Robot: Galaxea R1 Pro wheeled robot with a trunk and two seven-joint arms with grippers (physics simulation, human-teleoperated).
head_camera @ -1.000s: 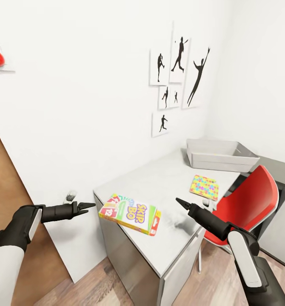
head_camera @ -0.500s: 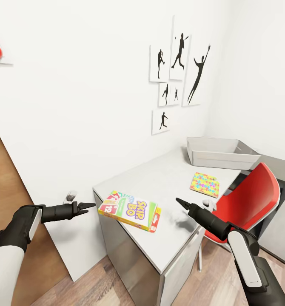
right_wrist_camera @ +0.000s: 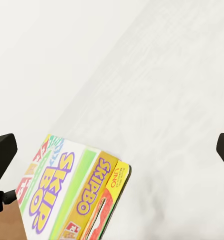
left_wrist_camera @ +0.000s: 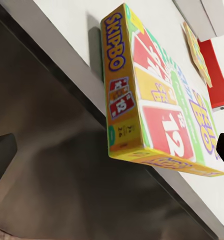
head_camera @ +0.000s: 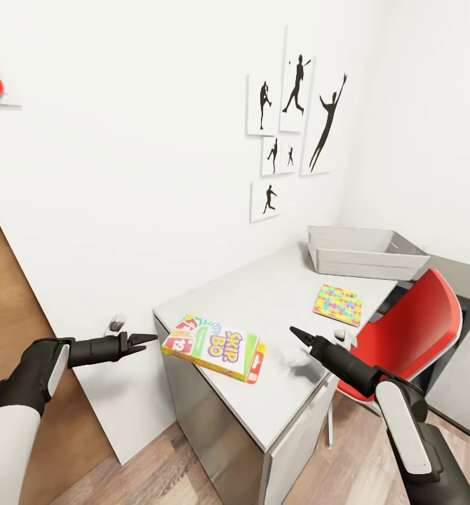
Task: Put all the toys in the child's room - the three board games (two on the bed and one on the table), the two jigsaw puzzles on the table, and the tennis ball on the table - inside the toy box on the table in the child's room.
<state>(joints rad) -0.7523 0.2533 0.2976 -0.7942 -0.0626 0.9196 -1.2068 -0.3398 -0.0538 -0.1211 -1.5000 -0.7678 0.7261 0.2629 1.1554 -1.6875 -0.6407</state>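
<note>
Yellow-red-green Skip-Bo game box (head_camera: 214, 348) lies flat at the near corner of the light grey desk wing (head_camera: 284, 301), between the left gripper (head_camera: 141, 341) and right gripper (head_camera: 297, 332), both empty, their jaws' spread unclear, with a multicoloured puzzle board (head_camera: 337, 304) and grey bin (head_camera: 365, 254) beyond.

White walls (head_camera: 158, 175) all around, with a cluster of black sports-silhouette pictures (head_camera: 291, 133) near the corner. Wood-plank floor (head_camera: 158, 463), a brown door (head_camera: 17, 337) on the left, a red chair (head_camera: 410, 337) tucked by the grey counter (head_camera: 263, 308).
</note>
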